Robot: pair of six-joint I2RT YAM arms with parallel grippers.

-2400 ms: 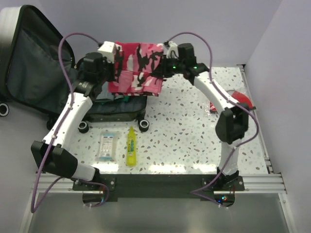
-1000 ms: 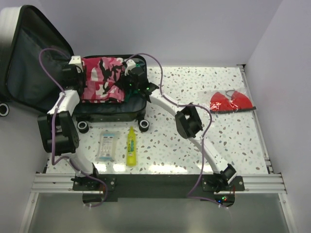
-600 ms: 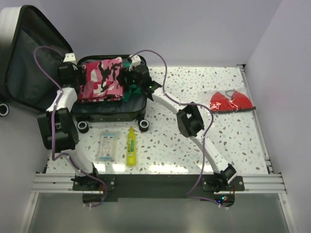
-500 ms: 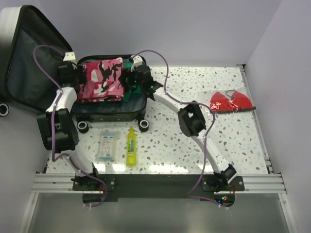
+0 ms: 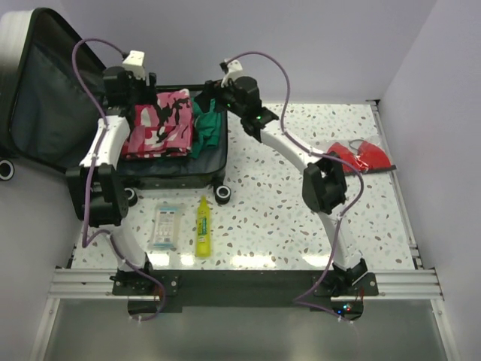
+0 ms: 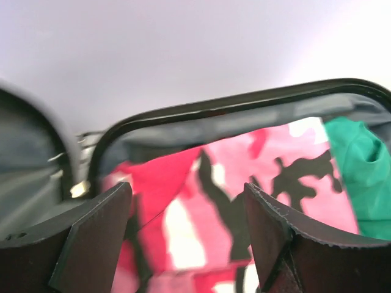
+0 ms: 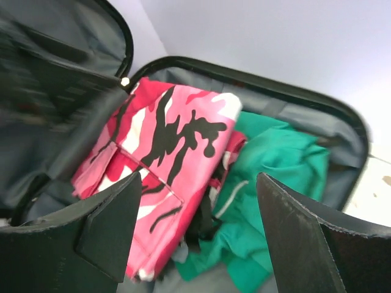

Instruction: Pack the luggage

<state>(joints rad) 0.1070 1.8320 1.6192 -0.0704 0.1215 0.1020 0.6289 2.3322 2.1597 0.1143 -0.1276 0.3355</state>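
Observation:
The luggage [image 5: 45, 105] lies open at the far left, its dark grey lid leaning back. In its base [image 5: 176, 171] a folded pink camouflage garment [image 5: 160, 124] rests beside a green garment [image 5: 210, 129]. My left gripper [image 5: 144, 101] hovers open above the pink garment's left end, holding nothing. My right gripper [image 5: 213, 94] hovers open over the seam between the two garments. The left wrist view has my gripper [image 6: 186, 189] above the pink garment [image 6: 244, 159], with the luggage's rim [image 6: 232, 101] behind. From the right wrist, my gripper [image 7: 198, 180] stands over the pink garment [image 7: 165, 140] and the green garment [image 7: 275, 165].
A yellow bottle [image 5: 202, 226] and a clear packet [image 5: 166, 226] lie on the speckled table in front of the luggage. A red item [image 5: 361, 156] sits at the right, partly behind the right arm. The wall runs close behind the luggage.
Both grippers have opened and let go of the pink camouflage garment, which now lies in the luggage. Both have lifted up and back from it.

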